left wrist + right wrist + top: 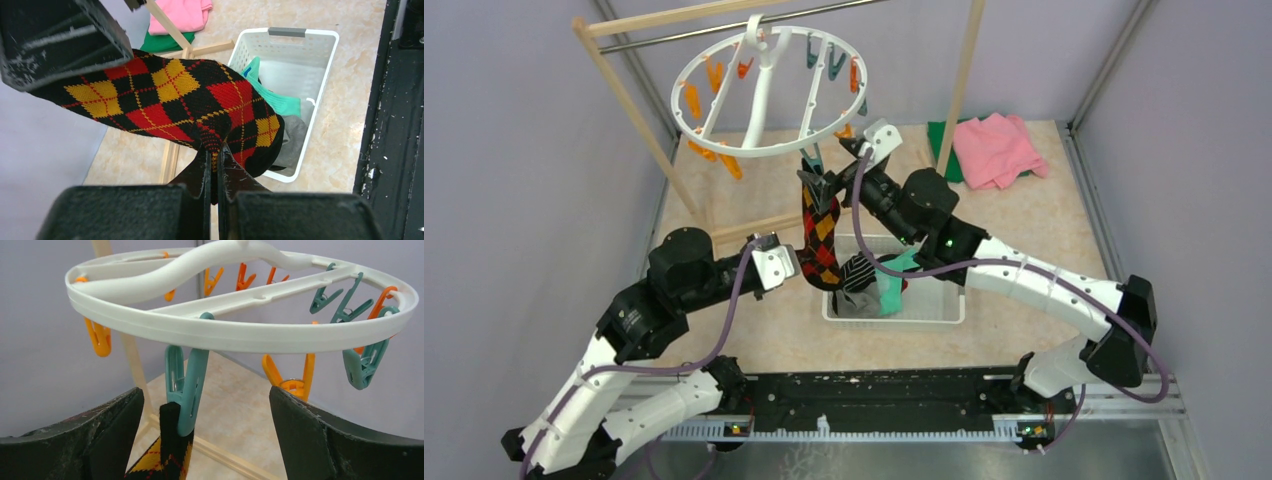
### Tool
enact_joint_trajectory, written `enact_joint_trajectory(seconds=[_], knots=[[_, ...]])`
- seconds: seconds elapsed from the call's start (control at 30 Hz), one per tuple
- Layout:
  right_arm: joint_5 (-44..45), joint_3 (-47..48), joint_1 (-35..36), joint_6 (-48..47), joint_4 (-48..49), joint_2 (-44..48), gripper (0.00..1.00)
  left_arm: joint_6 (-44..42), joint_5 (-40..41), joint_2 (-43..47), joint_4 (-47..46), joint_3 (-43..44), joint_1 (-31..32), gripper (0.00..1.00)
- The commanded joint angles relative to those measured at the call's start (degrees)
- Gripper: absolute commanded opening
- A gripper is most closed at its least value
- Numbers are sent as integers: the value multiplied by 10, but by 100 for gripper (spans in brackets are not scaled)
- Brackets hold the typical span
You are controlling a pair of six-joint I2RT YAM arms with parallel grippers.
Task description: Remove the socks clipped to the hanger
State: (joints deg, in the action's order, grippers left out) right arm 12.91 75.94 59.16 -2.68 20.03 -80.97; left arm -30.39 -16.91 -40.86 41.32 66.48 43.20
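The round white hanger [769, 95] hangs from the rack bar, with orange and teal clips under its ring [240, 337]. One red-black-orange argyle sock [820, 235] hangs from a teal clip [186, 385] at the ring's front. My left gripper [215, 152] is shut on the sock's lower part [170, 97], beside the basket. My right gripper [205, 435] is open just below the ring, its fingers on either side of the teal clip and the sock's black cuff [170, 432]. A teal sock [892, 285] and black/grey socks [859, 290] lie in the basket.
A white slotted basket [944, 318] stands on the table between the arms. Pink [996, 148] and green [942, 140] folded cloths lie at the back right. The wooden-and-metal rack [629, 85] spans the back, its base bars on the table.
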Motion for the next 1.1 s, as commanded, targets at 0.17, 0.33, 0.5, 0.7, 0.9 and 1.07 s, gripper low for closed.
enact_joint_trajectory(seconds=[0.17, 0.33, 0.5, 0.7, 0.9, 1.07], knots=[[64, 31, 23, -68, 48, -21, 85, -21, 17, -6, -65, -22, 0, 0], [83, 35, 39, -102, 89, -35, 76, -20, 18, -6, -75, -32, 0, 0], [78, 38, 40, -107, 108, -45, 65, -18, 20, -5, -75, -33, 0, 0], [83, 48, 40, -114, 119, -61, 51, -15, 22, -5, -76, -29, 0, 0], [81, 39, 41, -107, 140, -60, 16, -13, 25, -3, -72, -28, 0, 0], [64, 21, 40, -94, 161, -45, 6, -11, 28, 1, -67, -28, 0, 0]])
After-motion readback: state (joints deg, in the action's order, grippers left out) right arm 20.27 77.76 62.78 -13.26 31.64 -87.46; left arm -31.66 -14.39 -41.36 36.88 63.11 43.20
